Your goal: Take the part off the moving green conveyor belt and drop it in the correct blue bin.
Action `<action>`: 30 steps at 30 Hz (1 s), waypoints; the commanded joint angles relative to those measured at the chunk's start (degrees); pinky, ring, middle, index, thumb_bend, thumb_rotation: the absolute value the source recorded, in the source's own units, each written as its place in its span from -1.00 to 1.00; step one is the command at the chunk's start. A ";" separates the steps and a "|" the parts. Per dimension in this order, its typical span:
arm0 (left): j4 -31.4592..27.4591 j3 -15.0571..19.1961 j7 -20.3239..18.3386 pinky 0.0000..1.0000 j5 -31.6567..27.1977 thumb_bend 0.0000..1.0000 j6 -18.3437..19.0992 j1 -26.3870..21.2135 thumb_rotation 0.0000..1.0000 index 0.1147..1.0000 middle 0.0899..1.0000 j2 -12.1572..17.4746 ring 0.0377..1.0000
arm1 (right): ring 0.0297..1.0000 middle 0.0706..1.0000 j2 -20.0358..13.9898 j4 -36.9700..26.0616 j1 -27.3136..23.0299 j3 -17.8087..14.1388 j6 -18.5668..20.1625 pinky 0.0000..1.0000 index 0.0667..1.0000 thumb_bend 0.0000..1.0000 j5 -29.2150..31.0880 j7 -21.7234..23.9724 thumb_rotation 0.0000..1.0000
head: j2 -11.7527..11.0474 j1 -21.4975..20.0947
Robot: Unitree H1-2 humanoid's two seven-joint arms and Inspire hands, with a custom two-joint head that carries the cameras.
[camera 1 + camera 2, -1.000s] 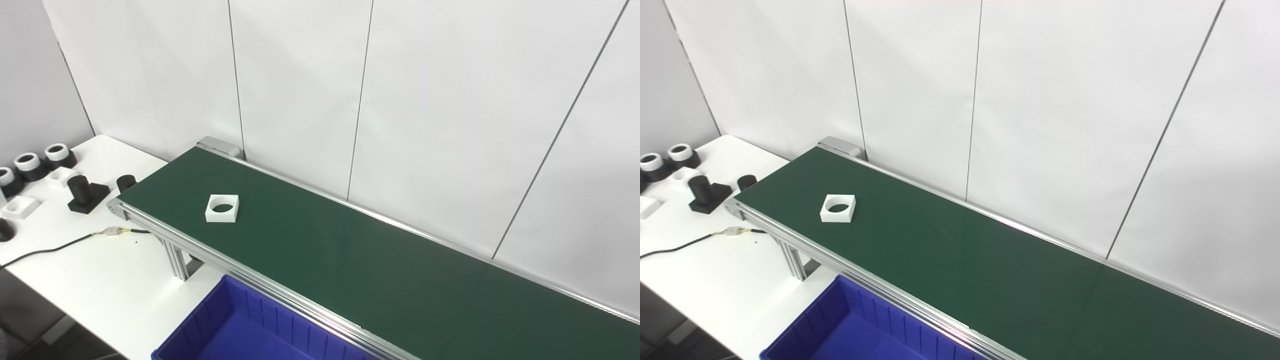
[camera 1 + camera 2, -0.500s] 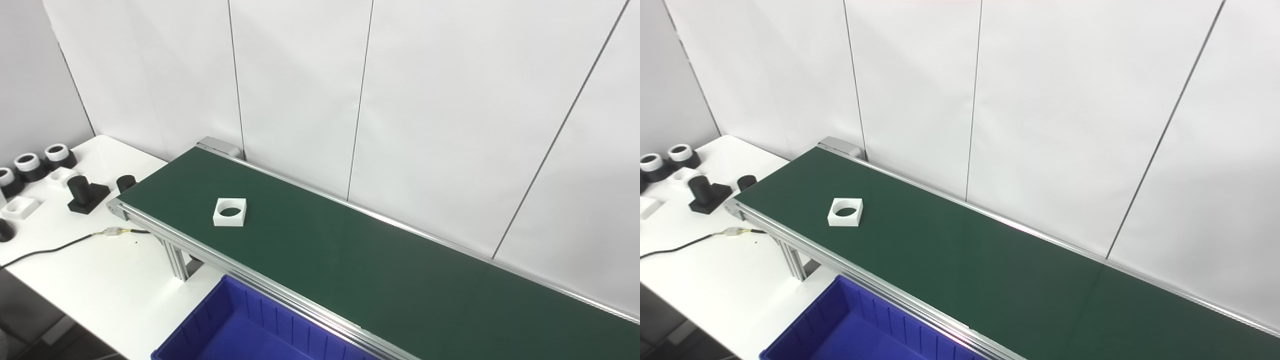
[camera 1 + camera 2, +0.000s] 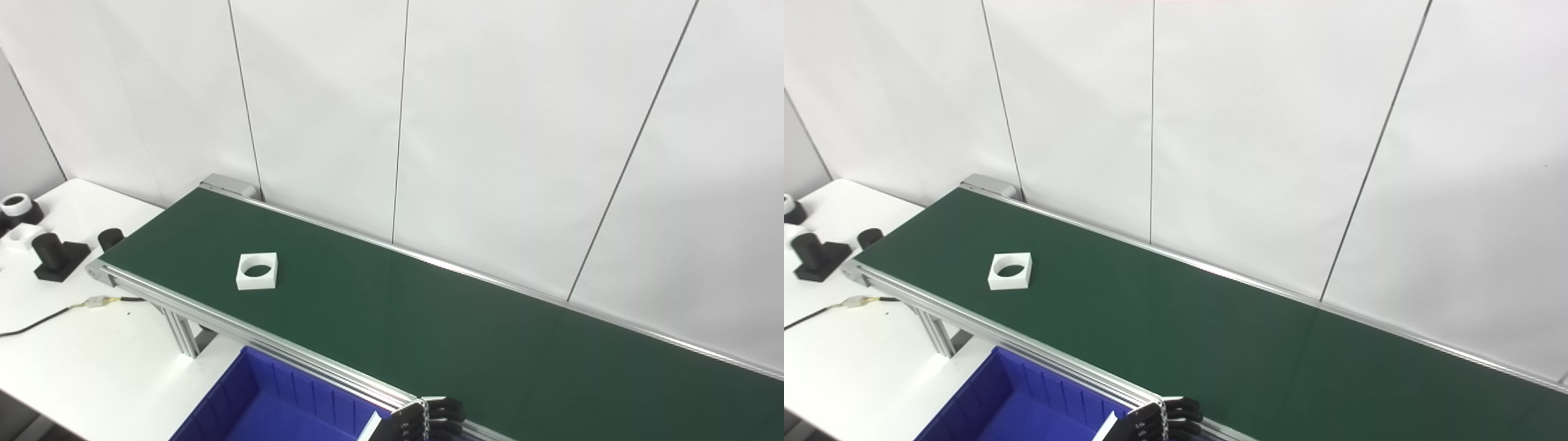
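Only the dark fingertips of one hand (image 3: 429, 416) show at the bottom edge, over the belt's (image 3: 429, 318) near rail beside the blue bin (image 3: 269, 410); which arm it belongs to and whether it is spread or curled cannot be told. It holds nothing visible. The white square part (image 3: 257, 271), with its round hole, lies flat on the belt well apart from the hand, up and to the left near the belt's left end.

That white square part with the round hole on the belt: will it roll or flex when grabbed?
The white square part lies flat with straight sides, so rolling seems unlikely. It looks like rigid plastic, probably stiff and light. Its smooth walls may be slippery.
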 commanded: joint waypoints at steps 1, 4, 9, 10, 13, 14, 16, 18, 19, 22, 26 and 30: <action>-2.27 0.50 -2.41 0.31 -1.22 0.71 -2.21 -0.51 -1.00 0.37 0.38 -0.14 0.36 | 0.37 0.48 0.22 -0.68 -0.86 -0.04 -2.65 0.16 0.55 0.12 0.39 -0.09 -1.00 | -0.24 0.01; -4.04 0.75 -3.49 0.31 -0.07 0.68 -2.21 -0.51 -1.00 0.31 0.37 -0.11 0.37 | 0.33 0.47 -0.10 -0.61 -1.03 0.07 -2.65 0.11 0.53 0.14 -0.33 -0.73 -1.00 | 0.11 -0.45; -7.86 0.57 -4.85 0.29 -1.84 0.77 -2.04 -1.27 -1.00 0.25 0.28 0.66 0.30 | 0.33 0.47 -0.18 -1.45 -1.08 -0.54 -2.65 0.12 0.51 0.17 0.02 -0.47 -1.00 | 1.11 -2.58; -8.43 0.42 -5.36 0.27 -1.97 0.70 -2.00 -1.54 -1.00 0.28 0.28 1.08 0.28 | 0.34 0.47 -0.16 -1.60 -1.09 -0.64 -2.65 0.14 0.51 0.18 0.08 -0.42 -0.99 | 1.13 -2.62; -10.39 0.43 -6.08 0.25 -2.52 0.65 -1.23 -2.88 -0.99 0.29 0.29 2.15 0.27 | 0.34 0.46 0.03 -2.01 -1.45 -0.94 -2.65 0.14 0.51 0.22 -0.14 -0.80 -0.96 | 1.93 -2.94; -10.87 0.50 -6.05 0.22 -2.89 0.66 -1.02 -3.20 -0.97 0.27 0.27 2.17 0.26 | 0.35 0.46 0.12 -2.02 -1.55 -1.05 -2.65 0.15 0.51 0.24 -0.06 -0.77 -0.98 | 2.02 -2.97; -12.80 0.69 -5.92 0.20 -3.43 0.66 -0.12 -3.69 -0.89 0.27 0.27 2.34 0.25 | 0.36 0.46 0.24 -1.70 -1.84 -1.10 -2.65 0.16 0.52 0.25 -0.09 -0.79 -0.99 | 2.35 -3.44; -14.91 0.80 -5.91 0.19 -3.88 0.63 0.77 -3.92 -0.82 0.26 0.27 2.46 0.24 | 0.36 0.46 0.18 -1.41 -2.09 -0.85 -2.65 0.16 0.53 0.26 -0.33 -0.87 -0.97 | 2.80 -3.72; -16.07 0.79 -5.98 0.19 -4.32 0.62 1.28 -4.03 -0.80 0.26 0.27 2.54 0.23 | 0.36 0.46 0.14 -1.24 -2.20 -0.71 -2.65 0.16 0.53 0.26 -0.40 -0.89 -0.97 | 2.94 -3.76; -18.98 1.15 -5.56 0.24 -4.51 0.59 3.20 -4.50 -0.70 0.27 0.27 2.63 0.22 | 0.35 0.45 0.18 -0.91 -2.56 -0.32 -2.65 0.15 0.52 0.29 -0.79 -1.33 -0.96 | 4.56 -3.92; -23.00 1.93 -4.42 0.25 -5.98 0.33 8.39 -5.38 -0.74 0.33 0.34 2.03 0.26 | 0.34 0.45 0.10 -1.46 -2.78 0.50 -2.65 0.14 0.52 0.28 -1.61 -2.25 -1.00 | 5.67 -4.32; -25.94 2.57 -3.39 0.36 -5.67 0.09 14.16 -6.69 -0.69 0.42 0.43 2.35 0.36 | 0.39 0.48 -0.07 -2.10 -2.80 0.78 -2.65 0.22 0.53 0.28 -1.20 -2.07 -1.00 | 5.90 -4.73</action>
